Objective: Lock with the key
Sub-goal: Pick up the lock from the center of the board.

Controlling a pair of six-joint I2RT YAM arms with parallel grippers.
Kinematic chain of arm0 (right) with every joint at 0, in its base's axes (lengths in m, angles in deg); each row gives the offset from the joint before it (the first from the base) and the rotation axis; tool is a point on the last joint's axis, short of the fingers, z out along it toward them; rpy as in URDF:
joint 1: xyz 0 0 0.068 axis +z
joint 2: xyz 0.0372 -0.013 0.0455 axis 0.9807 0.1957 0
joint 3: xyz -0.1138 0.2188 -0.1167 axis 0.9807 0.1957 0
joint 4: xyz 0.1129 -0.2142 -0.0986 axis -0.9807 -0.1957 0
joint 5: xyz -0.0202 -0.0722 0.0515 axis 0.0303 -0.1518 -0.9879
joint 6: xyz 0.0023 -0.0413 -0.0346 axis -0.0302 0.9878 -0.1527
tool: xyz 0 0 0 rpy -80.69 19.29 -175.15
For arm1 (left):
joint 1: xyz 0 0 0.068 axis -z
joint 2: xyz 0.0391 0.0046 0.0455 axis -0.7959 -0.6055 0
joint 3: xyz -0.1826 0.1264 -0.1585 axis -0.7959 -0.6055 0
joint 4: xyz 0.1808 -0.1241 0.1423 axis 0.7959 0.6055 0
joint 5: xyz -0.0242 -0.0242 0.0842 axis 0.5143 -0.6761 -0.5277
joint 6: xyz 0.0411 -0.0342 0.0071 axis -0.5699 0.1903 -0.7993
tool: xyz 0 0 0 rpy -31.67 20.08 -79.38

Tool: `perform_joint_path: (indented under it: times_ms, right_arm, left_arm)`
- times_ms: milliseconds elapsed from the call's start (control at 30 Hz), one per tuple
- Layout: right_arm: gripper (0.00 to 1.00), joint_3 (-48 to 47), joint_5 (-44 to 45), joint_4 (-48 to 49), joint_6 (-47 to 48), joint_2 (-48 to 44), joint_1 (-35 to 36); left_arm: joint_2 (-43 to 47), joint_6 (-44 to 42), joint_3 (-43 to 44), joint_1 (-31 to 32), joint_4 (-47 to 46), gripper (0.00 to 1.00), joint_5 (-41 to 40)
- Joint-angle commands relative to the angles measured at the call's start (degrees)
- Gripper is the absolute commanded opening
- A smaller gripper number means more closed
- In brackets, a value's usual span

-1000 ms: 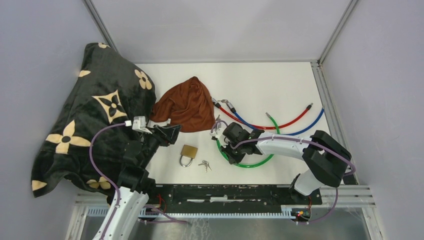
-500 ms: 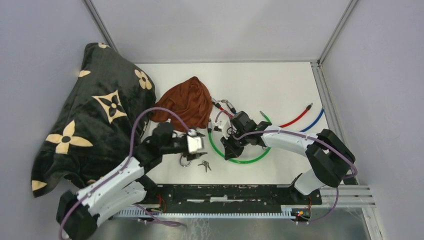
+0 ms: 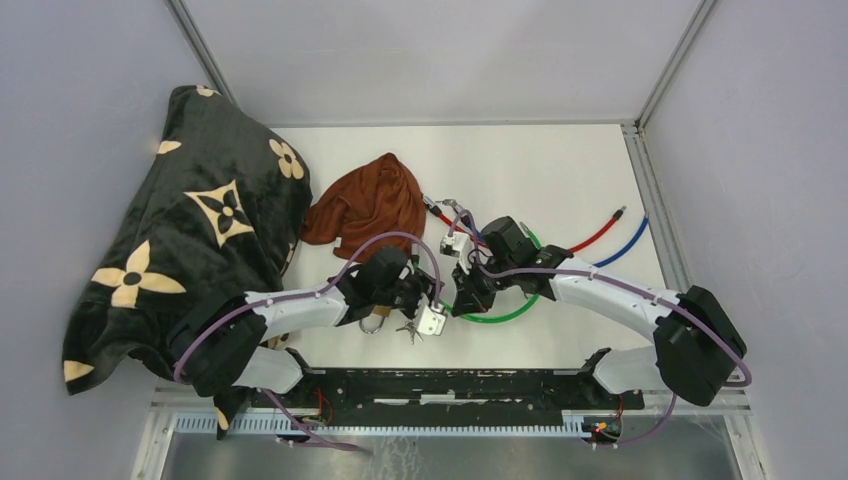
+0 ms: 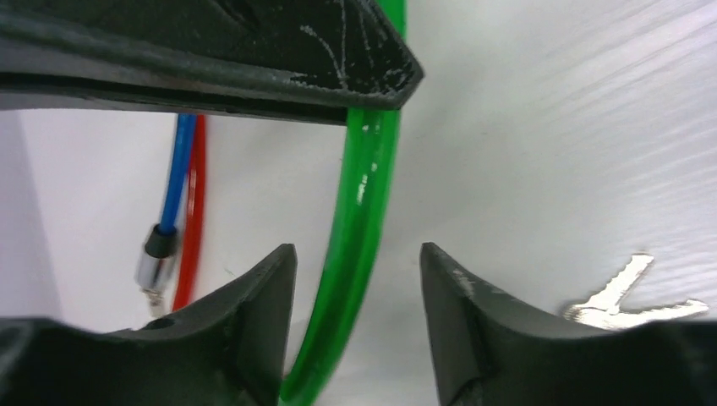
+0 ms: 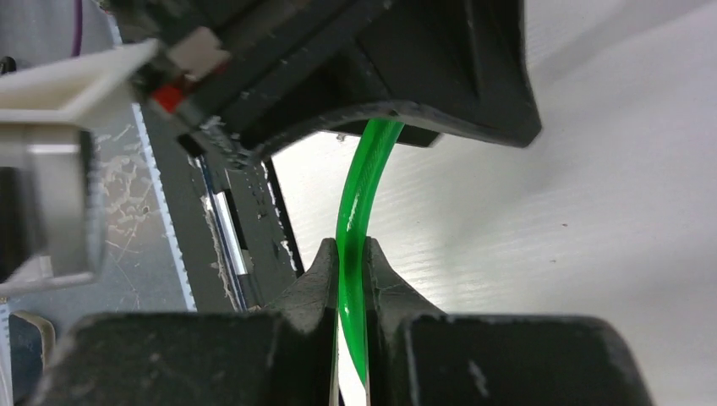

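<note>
Starting nearest: keys (image 3: 407, 328) lie flat on the white desk (image 3: 560, 170), just in front of the left arm (image 3: 300, 310) wrist, nothing holding them. Brass padlock (image 3: 374, 319) sits just left of the keys, mostly hidden under that arm; can't tell if the shackle is shut. Left jaws released, spread wide, straddling the green cable (image 4: 365, 169) without pinching it; the keys sit off to one side in the left wrist view. Right arm (image 3: 600, 290) reaches in from the right; right jaws clenched on the same green cable, squeezed between the pads, facing the left jaws at close range. The green cable loops up off the desk through both. Beyond: red cable (image 3: 597, 233) and blue cable (image 3: 628, 240) run side by side toward the right edge. Brown cloth (image 3: 368, 207) is crumpled mid-desk. Black blanket with cream flowers (image 3: 190, 220) is heaped over the far-left side.
</note>
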State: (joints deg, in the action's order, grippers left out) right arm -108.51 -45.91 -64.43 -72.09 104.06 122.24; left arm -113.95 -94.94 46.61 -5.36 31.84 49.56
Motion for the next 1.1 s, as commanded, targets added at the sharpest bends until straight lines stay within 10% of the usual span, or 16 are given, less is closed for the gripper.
perform_joint_path:
  times_ms: [0,100,167,300,467,1067]
  right_arm:
    - [0.00,-0.03,-2.96,2.35,0.61,-3.98,0.06]
    - [0.00,-1.23,-0.88,1.49,1.59,-5.85,-0.21]
    - [0.08,-3.04,2.51,-0.55,3.50,-7.82,-0.92]
    - [0.69,-5.09,12.39,-2.59,8.38,-14.06,-3.91]
    - [0.98,-5.14,24.21,4.91,11.11,-23.68,-7.00]
    - [0.98,6.66,25.07,32.78,12.45,-26.86,-13.55]
  left_arm:
    - [-2.28,-3.57,2.90,0.29,-11.20,0.48,-0.61]
    - [-2.17,0.65,3.88,0.93,-11.70,0.03,-2.04]
    - [-0.37,8.28,4.45,0.99,-13.65,0.02,-2.96]
    - [4.93,29.57,6.94,0.84,-15.33,0.02,-8.15]
    - [12.77,51.30,8.80,-1.28,-13.94,0.02,-8.18]
    - [36.00,77.70,-0.68,-9.31,-21.70,0.02,4.66]
